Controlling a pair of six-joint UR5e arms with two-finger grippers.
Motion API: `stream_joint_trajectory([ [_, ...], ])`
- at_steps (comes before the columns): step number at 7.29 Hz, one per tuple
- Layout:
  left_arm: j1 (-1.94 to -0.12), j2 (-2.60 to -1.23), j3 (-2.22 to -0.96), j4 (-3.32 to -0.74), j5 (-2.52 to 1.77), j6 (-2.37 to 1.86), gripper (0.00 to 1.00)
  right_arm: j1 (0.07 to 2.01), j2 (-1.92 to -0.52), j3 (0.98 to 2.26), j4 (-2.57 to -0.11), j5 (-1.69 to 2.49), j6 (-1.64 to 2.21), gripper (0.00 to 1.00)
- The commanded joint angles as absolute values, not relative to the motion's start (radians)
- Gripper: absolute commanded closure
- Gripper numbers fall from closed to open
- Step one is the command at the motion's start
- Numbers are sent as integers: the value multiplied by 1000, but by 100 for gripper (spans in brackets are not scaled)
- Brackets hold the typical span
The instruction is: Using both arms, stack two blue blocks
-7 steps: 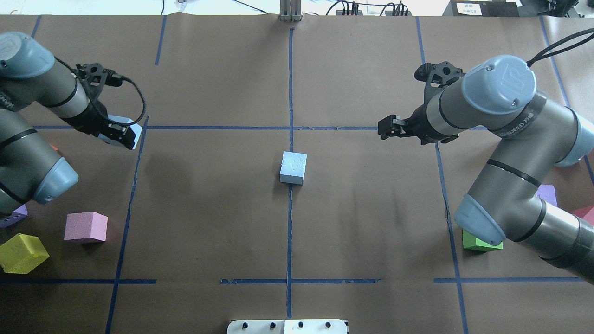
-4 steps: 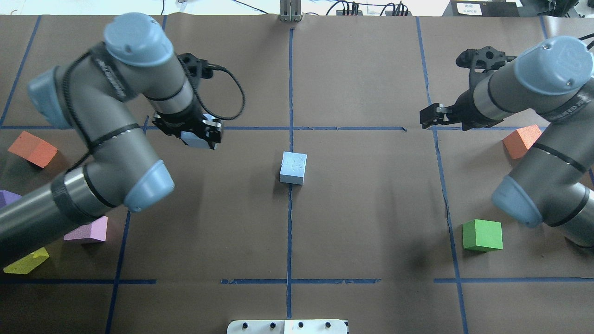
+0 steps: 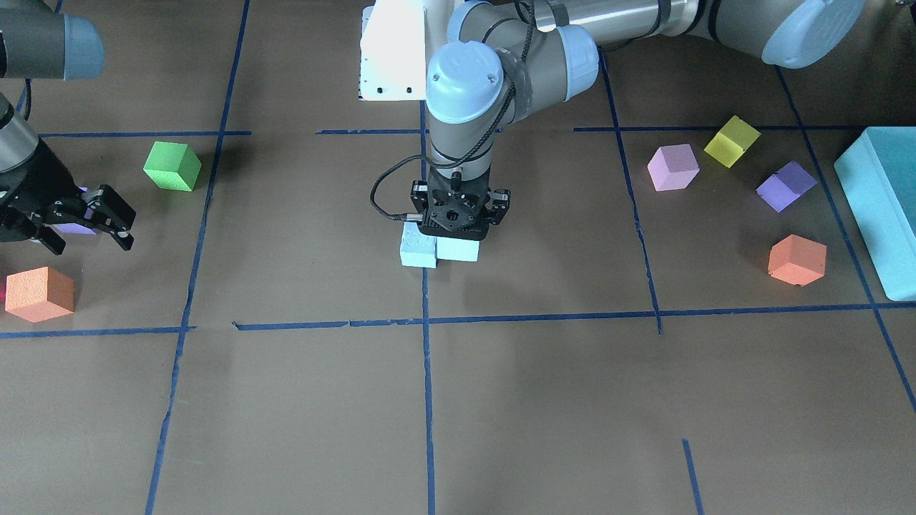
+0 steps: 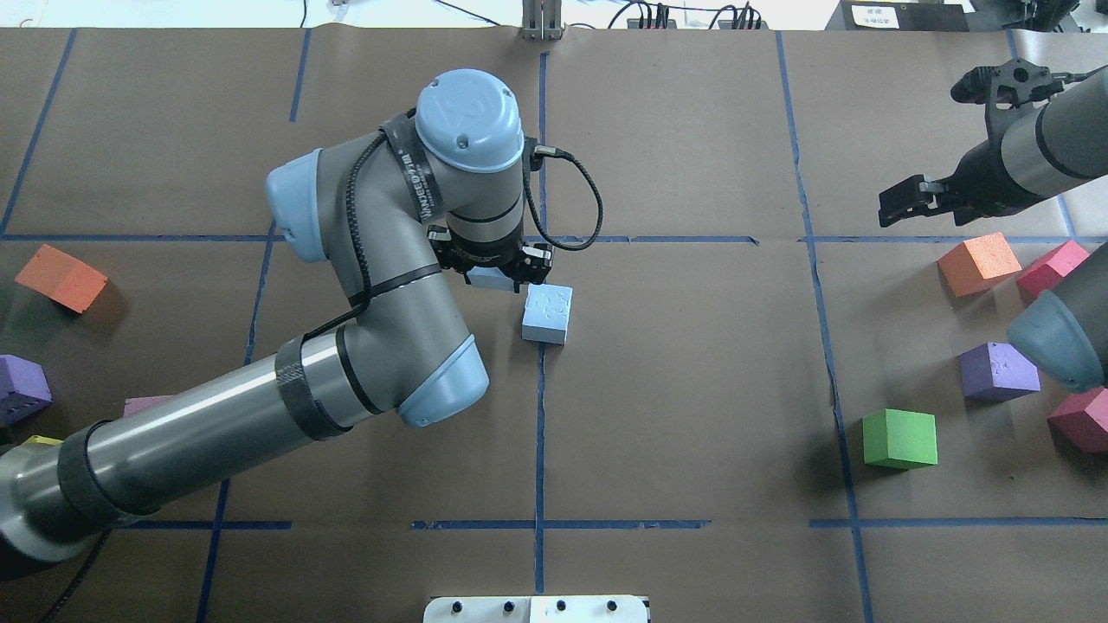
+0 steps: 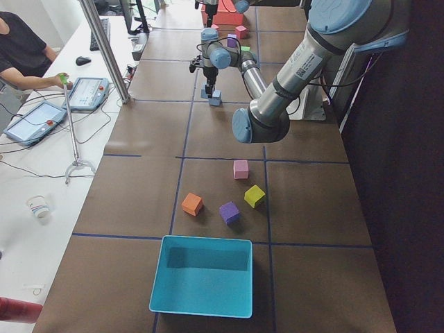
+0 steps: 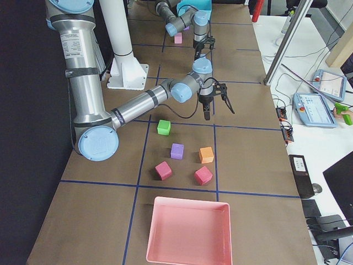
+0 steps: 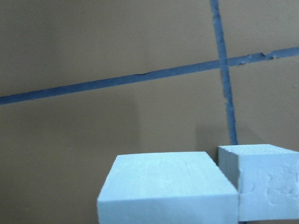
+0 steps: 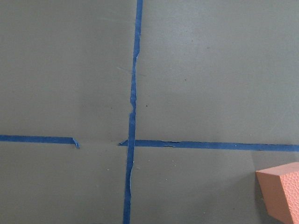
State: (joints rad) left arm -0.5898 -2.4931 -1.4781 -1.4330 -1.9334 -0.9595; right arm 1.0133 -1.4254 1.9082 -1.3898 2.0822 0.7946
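Second block brought to the centre, stack not yet made.

Working left to right on my overhead feed: within the last couple of seconds the left gripper [image 4: 495,275] has swung in from the left side of the table to the middle. Its fingers are clamped on the carried block [image 7: 163,186], which now sits just beside the resting block [image 4: 547,313], not over it. I cannot tell from my views how high it is held. The resting block has not moved from the centre tape line. Further right, the right gripper [image 4: 892,206] has pulled back toward the right edge, its fingers spread and holding nothing. I judge the transport nearly done. What remains is a short shift sideways over the resting block, then lowering and letting go.
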Motion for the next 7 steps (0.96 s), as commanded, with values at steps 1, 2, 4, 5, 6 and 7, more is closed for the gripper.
stream_joint_trajectory([
  [1, -551, -2526, -1425, -1440, -1905, -1015, 82, 1017, -1431, 1908, -1390, 2085, 788, 0],
  [2, -537, -2552, -1393, -1440, -1905, -1031, 82, 1017, -1431, 1908, -1390, 2085, 788, 0],
  [4, -526, -2583, -1348, -1440, -1907, -1040, 81, 1016, -1431, 1902, -1388, 2083, 788, 0],
  [5, -526, -2585, -1348, -1445, -1907, -1045, 80, 1015, -1433, 1902, -1390, 2083, 790, 0],
  [6, -520, -2585, -1347, -1447, -1907, -1052, 80, 1015, -1431, 1899, -1390, 2082, 790, 0],
  [7, -515, -2585, -1344, -1448, -1907, -1057, 78, 1014, -1431, 1898, -1390, 2082, 790, 0],
])
